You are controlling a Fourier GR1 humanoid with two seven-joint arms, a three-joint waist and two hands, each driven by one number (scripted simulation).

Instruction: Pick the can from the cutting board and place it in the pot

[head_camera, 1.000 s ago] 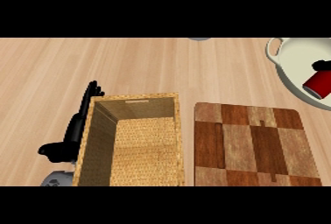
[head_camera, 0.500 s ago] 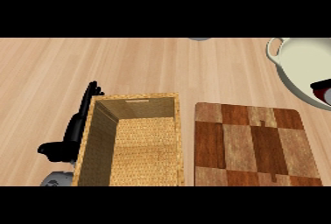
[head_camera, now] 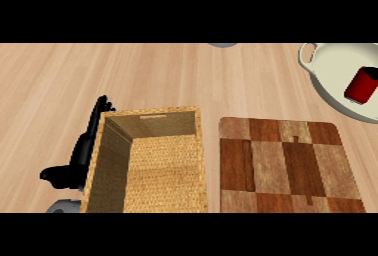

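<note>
left hand (head_camera: 80, 159): fingers straight, holding nothing, against wicker basket's (head_camera: 148, 160) left wall | right hand: not visible | can (head_camera: 362, 85): lying tilted inside pot (head_camera: 325, 75), counter's far right corner, well right of hand | cutting board (head_camera: 284, 170): bare | judged placed

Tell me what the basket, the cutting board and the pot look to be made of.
The basket looks like woven wicker or straw: tan walls with a fine plaited texture. The cutting board looks like wood, a patchwork of light and dark brown blocks with visible grain. The pot is smooth, pale cream and matte, perhaps enamel or ceramic; the look leaves that open.
</note>
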